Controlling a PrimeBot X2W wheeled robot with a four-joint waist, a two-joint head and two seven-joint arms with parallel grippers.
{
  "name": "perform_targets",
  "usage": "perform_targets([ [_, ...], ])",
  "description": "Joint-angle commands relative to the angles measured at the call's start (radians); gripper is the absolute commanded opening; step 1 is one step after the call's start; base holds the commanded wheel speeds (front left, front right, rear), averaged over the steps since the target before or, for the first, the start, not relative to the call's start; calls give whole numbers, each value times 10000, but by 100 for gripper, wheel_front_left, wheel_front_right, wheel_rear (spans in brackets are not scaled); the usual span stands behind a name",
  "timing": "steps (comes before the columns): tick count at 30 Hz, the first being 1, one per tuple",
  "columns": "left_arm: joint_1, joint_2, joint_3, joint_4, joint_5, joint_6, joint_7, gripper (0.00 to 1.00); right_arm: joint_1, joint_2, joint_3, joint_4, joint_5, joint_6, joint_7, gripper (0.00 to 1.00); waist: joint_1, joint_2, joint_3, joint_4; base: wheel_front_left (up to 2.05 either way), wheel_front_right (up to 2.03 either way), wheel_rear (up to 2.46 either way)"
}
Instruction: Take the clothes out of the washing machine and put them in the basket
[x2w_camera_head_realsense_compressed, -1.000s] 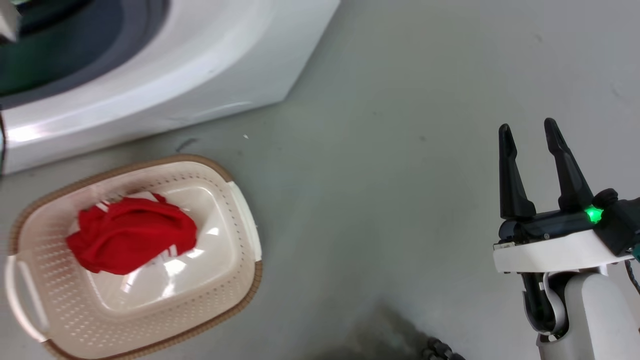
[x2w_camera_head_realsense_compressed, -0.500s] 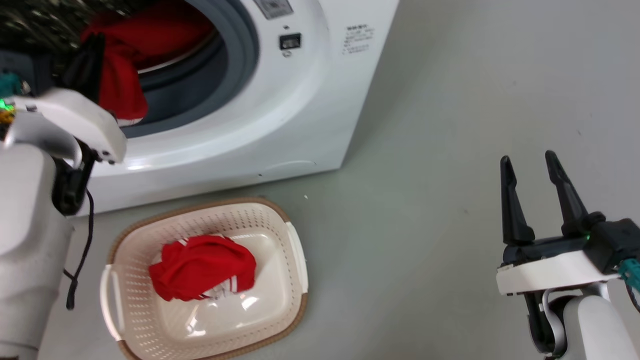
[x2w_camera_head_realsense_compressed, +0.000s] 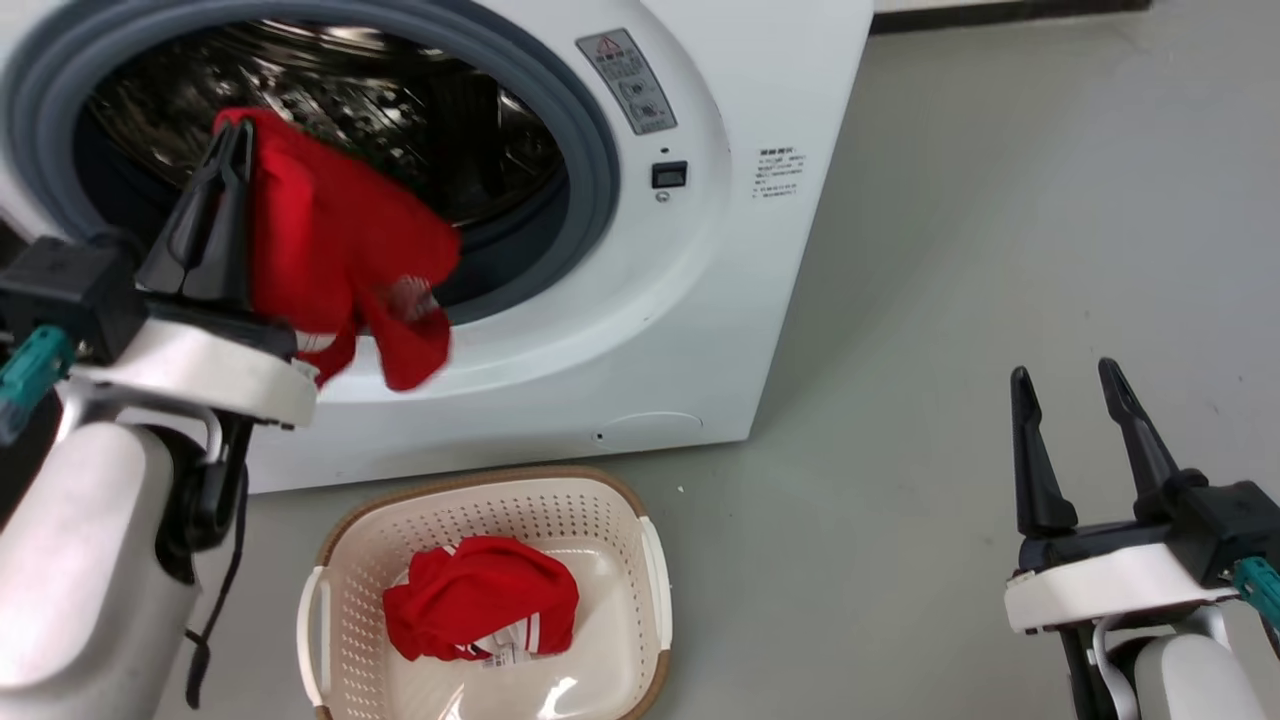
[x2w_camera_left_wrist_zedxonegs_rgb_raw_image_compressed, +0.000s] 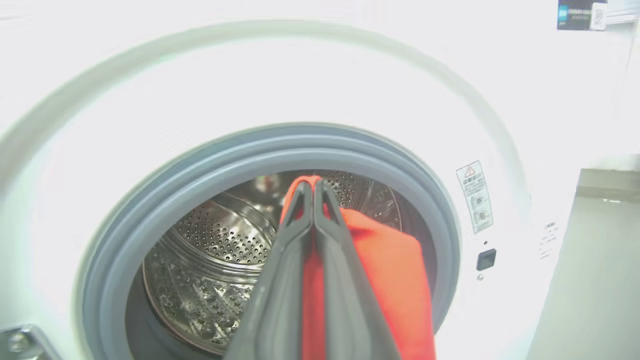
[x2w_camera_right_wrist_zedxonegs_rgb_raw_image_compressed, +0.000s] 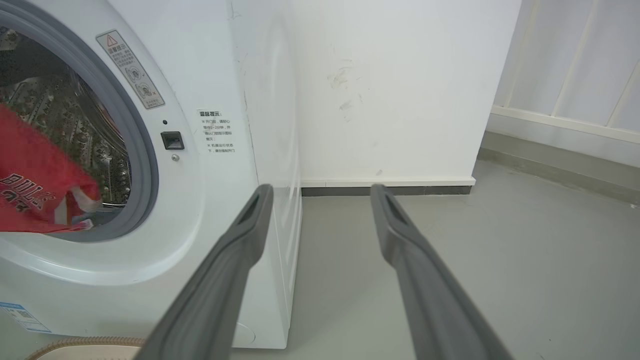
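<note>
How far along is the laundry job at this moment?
Done: one red garment lies in the basket. In hand: the left hand is shut on the second garment, which hangs in front of the open washer, not yet over the basket. Left: carry it over the basket and release. The right hand is open and holds nothing, over the floor.

Laundry spot, plain indoor room; home or test space, cannot tell. Large white front-loading washing machine (x2w_camera_head_realsense_compressed: 720, 330) stands on smooth grey floor (x2w_camera_head_realsense_compressed: 1000, 250), round grey rubber gasket (x2w_camera_head_realsense_compressed: 592, 190) ringing perforated steel drum (x2w_camera_left_wrist_zedxonegs_rgb_raw_image_compressed: 215, 240), warning stickers (x2w_camera_head_realsense_compressed: 627, 80) on front. Cream perforated plastic laundry basket (x2w_camera_head_realsense_compressed: 560, 518), brown woven-look rim, just before it, red fabric garment (x2w_camera_head_realsense_compressed: 480, 610) inside; second red garment (x2w_camera_head_realsense_compressed: 330, 230) at porthole. Bare white wall (x2w_camera_right_wrist_zedxonegs_rgb_raw_image_compressed: 390, 90), dark skirting strip (x2w_camera_right_wrist_zedxonegs_rgb_raw_image_compressed: 385, 190) beside machine.
</note>
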Motion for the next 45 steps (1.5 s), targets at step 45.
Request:
perform_targets([
  [45,-1193,-1238,-3329,9058,-127,-1710,979,0,-1228,14,647,-925,131,-10,-20,100,3,-1,4695,-1561,0,0,0],
])
